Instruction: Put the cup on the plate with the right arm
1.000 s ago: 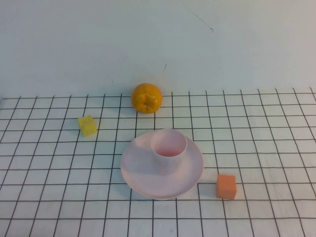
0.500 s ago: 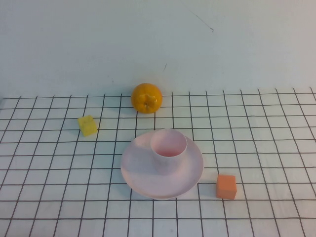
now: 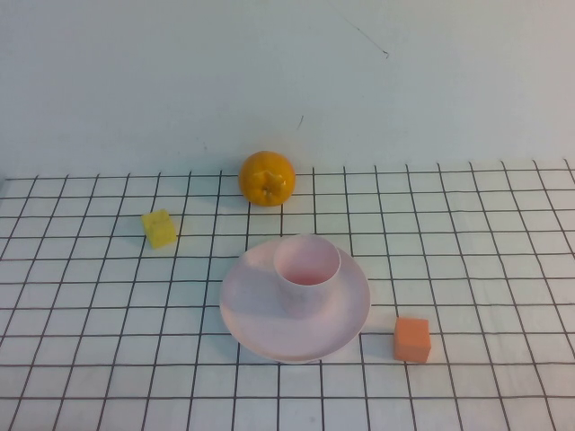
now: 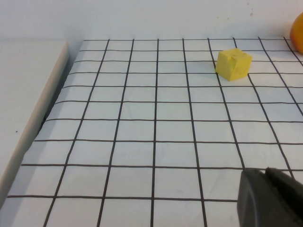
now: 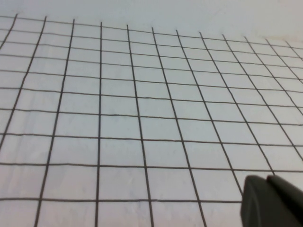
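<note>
The cup point(image 3: 306, 269) stands upright on the plate point(image 3: 247, 310), a little toward the far side of the plate's centre, mouth up, its long axis vertical, so by the look of things the placing is already done. Neither arm shows in the high view; both are pulled back off the worked part of the bench point(image 3: 485, 269). The left gripper point(image 4: 271, 197) appears only as a dark corner in its own wrist view, hanging over bare grid with the yellow cube point(image 4: 233, 64) well ahead of it and a sliver of the orange fruit point(image 4: 298, 32) at the frame edge. The right gripper point(image 5: 272, 201) likewise shows as a dark corner over empty grid squares, with no cup or plate in its sight, so the cup lies well apart from it. Both sets of jaws are shut, with nothing held. The orange cube point(image 3: 411, 339) sits just beside the plate's near right rim. Against the earlier frames nothing differs: cup, plate, fruit and both cubes lie exactly as before.
</note>
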